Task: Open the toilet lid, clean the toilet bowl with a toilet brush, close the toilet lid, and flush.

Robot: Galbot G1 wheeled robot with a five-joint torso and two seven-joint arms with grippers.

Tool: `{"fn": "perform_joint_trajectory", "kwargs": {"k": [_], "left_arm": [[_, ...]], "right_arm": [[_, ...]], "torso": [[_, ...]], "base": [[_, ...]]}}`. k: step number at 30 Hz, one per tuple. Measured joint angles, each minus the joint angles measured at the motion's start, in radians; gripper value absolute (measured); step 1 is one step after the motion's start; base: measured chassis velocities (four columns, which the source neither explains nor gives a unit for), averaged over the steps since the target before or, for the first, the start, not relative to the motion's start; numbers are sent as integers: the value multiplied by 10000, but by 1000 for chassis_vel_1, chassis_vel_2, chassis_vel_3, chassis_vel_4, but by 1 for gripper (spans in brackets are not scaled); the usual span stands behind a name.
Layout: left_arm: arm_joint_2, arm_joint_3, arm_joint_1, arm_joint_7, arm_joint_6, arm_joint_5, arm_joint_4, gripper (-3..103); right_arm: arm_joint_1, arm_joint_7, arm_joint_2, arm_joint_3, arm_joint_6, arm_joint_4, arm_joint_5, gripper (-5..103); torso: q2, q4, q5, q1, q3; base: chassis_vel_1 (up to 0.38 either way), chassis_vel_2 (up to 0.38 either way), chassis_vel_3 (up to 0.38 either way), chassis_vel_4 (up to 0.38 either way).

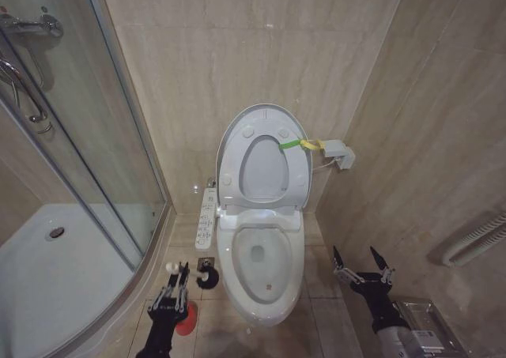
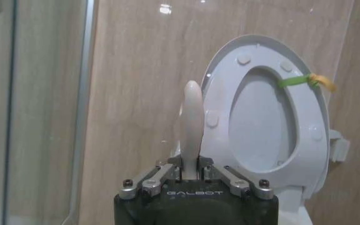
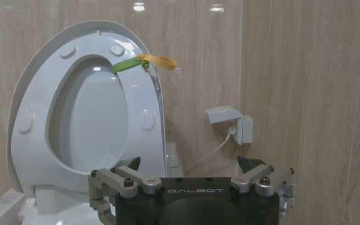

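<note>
Here the toilet lid point(image 1: 262, 148) is standing upright against the tiled wall in the centre of the head view, with the ring seat raised against it and a yellow-green strap point(image 1: 291, 144) hanging at its right edge. Below it the toilet bowl point(image 1: 262, 267) is lying open, its side control strip point(image 1: 206, 218) running along the left. At the lower left of the frame the left gripper point(image 1: 175, 282) is holding the toilet brush point(image 1: 190, 276), its jaws pinching the thin white handle while the dark head is pointing toward the bowl's left rim; the left wrist view is showing the handle point(image 2: 191, 126) rising from between the closed jaws. Just beside that gripper a red cup holder point(image 1: 187, 318) is sitting on the floor. At the lower right the right gripper point(image 1: 362, 257) is hovering beside the bowl with its jaws spread wide, gripping nothing
</note>
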Motion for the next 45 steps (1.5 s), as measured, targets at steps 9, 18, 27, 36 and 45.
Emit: {"fn": "perform_joint_trajectory", "kwargs": {"k": [9,18,27,36,45], "left_arm": [[590,-145,-1360,505,531,-778,315,16],[1017,154,-2589,1953,869,-1981,813,16],[1353,575,-3854,2254,1345,-3282,1825,16],[1926,1497,-5017,2244,1621,-3965,3170,16],[2515,2861,-5651,1806,1980,-4012,4262,16]], "right_arm": [[0,0,0,0,0,0,0,100],[0,0,0,0,0,-1,0,100],[0,0,0,0,0,0,0,100],[0,0,0,0,0,0,0,100],[0,0,0,0,0,0,0,100]], "torso": [[-2,0,-3,1,1],[-2,0,-2,1,1],[-2,0,0,1,1],[-1,-1,0,1,1],[0,1,-1,1,1]], "base": [[0,0,0,0],[0,0,0,0],[0,0,0,0],[0,0,0,0],[0,0,0,0]]}}
